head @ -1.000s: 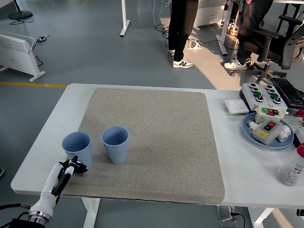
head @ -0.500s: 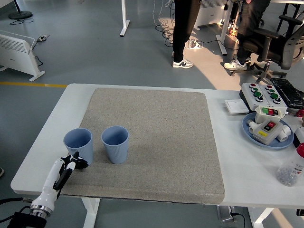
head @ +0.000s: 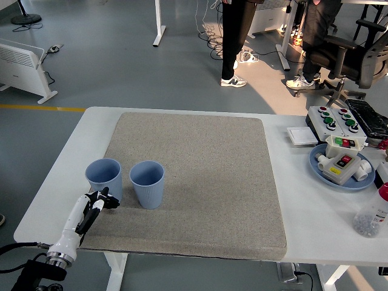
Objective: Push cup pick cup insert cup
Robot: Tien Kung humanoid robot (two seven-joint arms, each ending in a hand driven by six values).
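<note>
Two light-blue paper cups stand upright and open-mouthed on the beige textured mat (head: 200,182) covering the white table (head: 303,209). Left cup (head: 103,179) sits at the mat's left edge, right cup (head: 147,183) just beside it with a narrow gap between them; not touching as far as the view shows.

Left hand (head: 100,200), black fingers on a white forearm, comes in from the lower left corner and sits at the near base of the left cup, touching or almost touching its wall. Fingers look bunched together rather than spread, wrapped around nothing; exact finger pose too small to read for certain. Nothing lifted: both cups rest flat on the mat.

Right arm not visible.

Right side of the table: a blue round plate (head: 318,162) carrying a white control box with red and green buttons (head: 341,156), a grey button panel (head: 336,120) behind it, a white flat square (head: 301,135) to its left, a clear plastic bottle (head: 372,214) near the right edge.

Far background: a person's legs (head: 233,42) on the grey floor, black office chair (head: 354,51) to the right.
</note>
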